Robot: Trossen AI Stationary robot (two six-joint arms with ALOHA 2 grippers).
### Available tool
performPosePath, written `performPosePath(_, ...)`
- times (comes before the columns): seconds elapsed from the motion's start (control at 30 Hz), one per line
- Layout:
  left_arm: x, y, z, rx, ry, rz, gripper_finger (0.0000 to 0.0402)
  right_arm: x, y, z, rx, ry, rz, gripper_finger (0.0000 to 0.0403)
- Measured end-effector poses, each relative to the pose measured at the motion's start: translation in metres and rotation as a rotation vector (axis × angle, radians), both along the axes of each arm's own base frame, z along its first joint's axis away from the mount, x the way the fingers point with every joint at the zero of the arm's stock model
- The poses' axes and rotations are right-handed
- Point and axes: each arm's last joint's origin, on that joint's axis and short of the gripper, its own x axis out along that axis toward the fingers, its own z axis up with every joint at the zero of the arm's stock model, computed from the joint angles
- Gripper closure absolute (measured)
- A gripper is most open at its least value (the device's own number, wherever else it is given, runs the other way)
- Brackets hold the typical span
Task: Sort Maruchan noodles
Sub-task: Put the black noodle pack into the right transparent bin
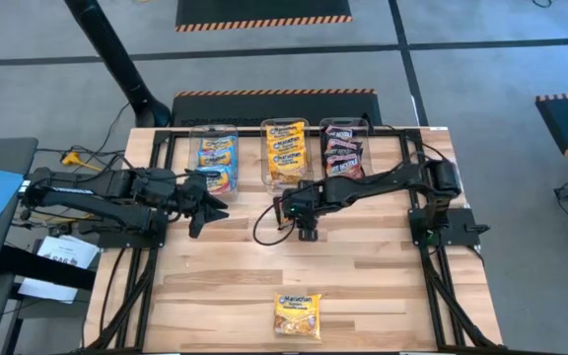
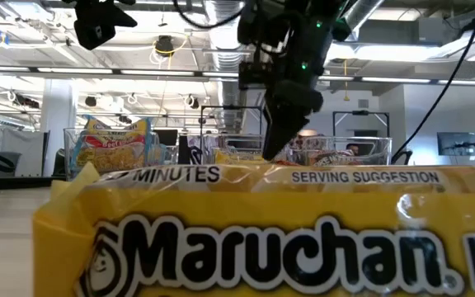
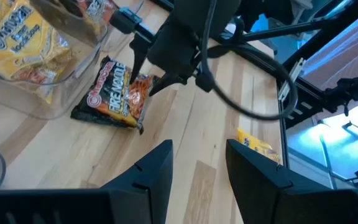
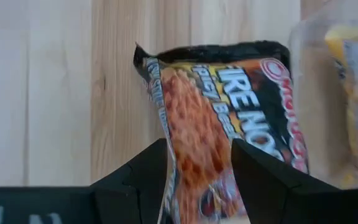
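Your right gripper (image 1: 307, 233) hangs over the middle of the table (image 1: 363, 286), just in front of the middle bin (image 1: 284, 152), with its fingers spread and straddling one edge of a black-red packet (image 4: 229, 124). The right wrist view shows that packet lying flat on the wood, beside the clear wall of a bin, its near end between the two dark fingers (image 4: 135, 180); whether they touch it yet you cannot tell. The left wrist view shows the same black-red packet (image 3: 114, 93) on the table under the right arm's fingertips, next to the yellow packets in their bin.

Your left gripper (image 1: 208, 204) waits, fingers apart and empty, at the left side of the table in front of the left bin (image 1: 215, 153).

As for progress, most of the sorting looks done. Three clear bins stand in a row at the far edge: the left one holds blue-pink packets (image 1: 217, 158), the middle one yellow packets (image 1: 285, 153), and the right bin (image 1: 346, 148) holds black-red ones (image 1: 344, 156). Two packets remain outside, as far as you can see: the black-red one at your right gripper, which belongs in the right bin, and a yellow packet (image 1: 298, 316) lying alone near the front edge, well apart from both arms. That one fills the low view and still has to go to the middle bin.
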Motion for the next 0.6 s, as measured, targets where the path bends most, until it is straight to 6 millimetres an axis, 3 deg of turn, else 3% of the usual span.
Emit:
performPosePath(0.2,-0.001,0.0,-0.001,-0.012,0.016,0.007,0.0266,0.006,-0.002,-0.019,-0.001,0.061,-0.01,0.02)
performPosePath(0.4,-0.001,0.0,-0.001,-0.014,0.016,0.007,0.0266,0.008,-0.003,-0.024,0.013,0.067,-0.056,0.0205)
performPosePath(0.6,-0.001,0.0,-0.001,-0.015,0.015,0.008,0.0266,0.007,-0.003,-0.025,0.037,0.065,-0.113,0.0273)
